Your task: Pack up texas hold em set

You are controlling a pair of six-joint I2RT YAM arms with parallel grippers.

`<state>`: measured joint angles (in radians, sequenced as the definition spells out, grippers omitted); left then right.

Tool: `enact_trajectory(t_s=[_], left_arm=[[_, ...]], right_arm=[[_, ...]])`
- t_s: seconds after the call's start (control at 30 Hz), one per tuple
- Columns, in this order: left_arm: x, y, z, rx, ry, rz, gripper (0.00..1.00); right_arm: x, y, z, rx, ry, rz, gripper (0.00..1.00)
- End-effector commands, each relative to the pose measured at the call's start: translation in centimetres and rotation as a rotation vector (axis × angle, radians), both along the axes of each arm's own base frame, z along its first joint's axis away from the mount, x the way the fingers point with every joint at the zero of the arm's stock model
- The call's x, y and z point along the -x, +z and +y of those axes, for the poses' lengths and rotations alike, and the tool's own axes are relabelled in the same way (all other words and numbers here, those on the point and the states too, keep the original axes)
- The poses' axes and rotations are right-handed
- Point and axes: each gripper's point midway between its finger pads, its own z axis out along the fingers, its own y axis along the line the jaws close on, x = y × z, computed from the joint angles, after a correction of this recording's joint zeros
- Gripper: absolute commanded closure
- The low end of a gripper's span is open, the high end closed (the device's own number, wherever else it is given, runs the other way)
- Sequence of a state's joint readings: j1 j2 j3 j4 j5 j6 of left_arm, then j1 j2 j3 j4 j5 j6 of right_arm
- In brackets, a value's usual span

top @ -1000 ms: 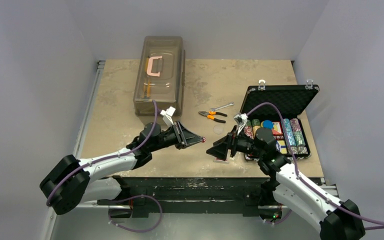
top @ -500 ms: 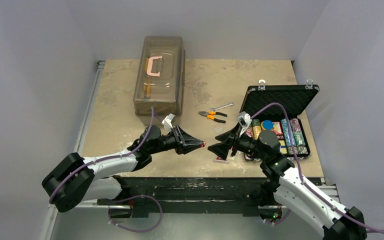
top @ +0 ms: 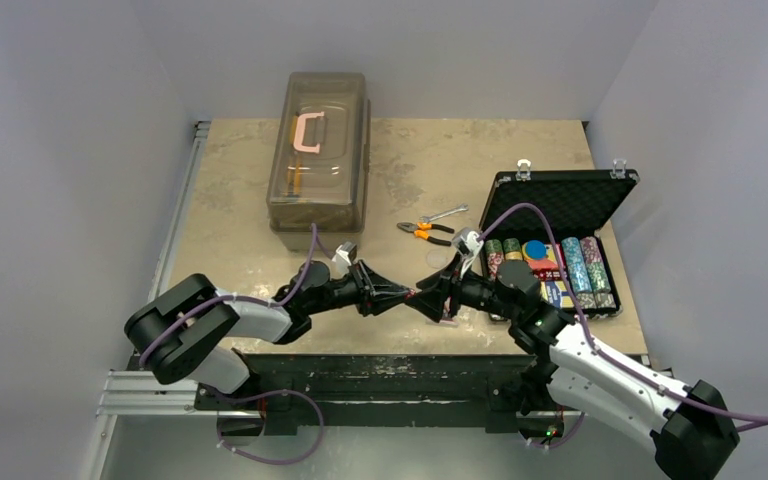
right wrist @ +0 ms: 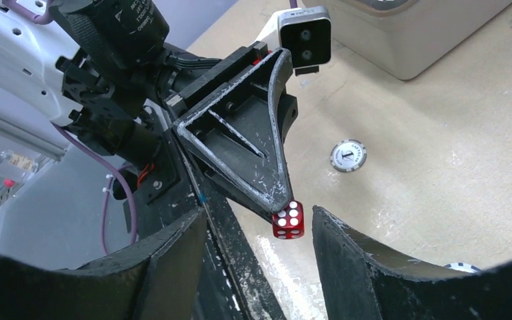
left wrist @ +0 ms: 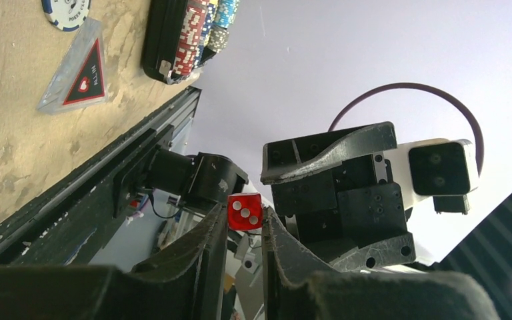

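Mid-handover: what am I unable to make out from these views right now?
Top view: small red die, hidden where left claw and right claw meet.
Top view: near-left corner of the open black case, covered by the right arm.
Left wrist view: round white-and-blue button, cut off by the top edge.
Top view: contents of the translucent brown box, blurred by its lid.

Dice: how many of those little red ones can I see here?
1. The red die is pinched in the jaws of the left gripper, between the open jaws of the right gripper. Others may be hidden in the case.
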<state>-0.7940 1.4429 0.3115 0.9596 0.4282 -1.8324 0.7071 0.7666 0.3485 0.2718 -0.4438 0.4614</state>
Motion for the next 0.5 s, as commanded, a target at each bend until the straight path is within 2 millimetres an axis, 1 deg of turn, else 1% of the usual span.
enact_trajectory(t_s=[0.0, 0.2, 0.27, 0.33, 0.47], left_arm=[[0.3, 4.3, -0.4, 0.186, -0.013, -0.076, 1.00], [0.4, 4.0, -0.6, 0.184, -0.009, -0.071, 1.00], [0.4, 4.0, -0.5, 0.180, -0.007, -0.072, 1.00], [0.4, 4.0, -0.5, 0.172, -0.006, -0.072, 1.00], [0.3, 3.8, -0.6, 0.165, -0.005, -0.068, 1.00]], right_arm=[[-1.4, 2.2, 0.3, -0.019, -0.045, -0.090, 0.42], [-2.7, 0.1, -0.7, 0.059, -0.128, -0.068, 0.42], [-2.7, -0.4, -0.8, 0.072, -0.135, -0.064, 0.45], [-2.4, -0.3, -0.7, 0.061, -0.119, -0.067, 0.49], [-1.8, -0.1, -0.2, 0.046, -0.076, -0.070, 0.51]])
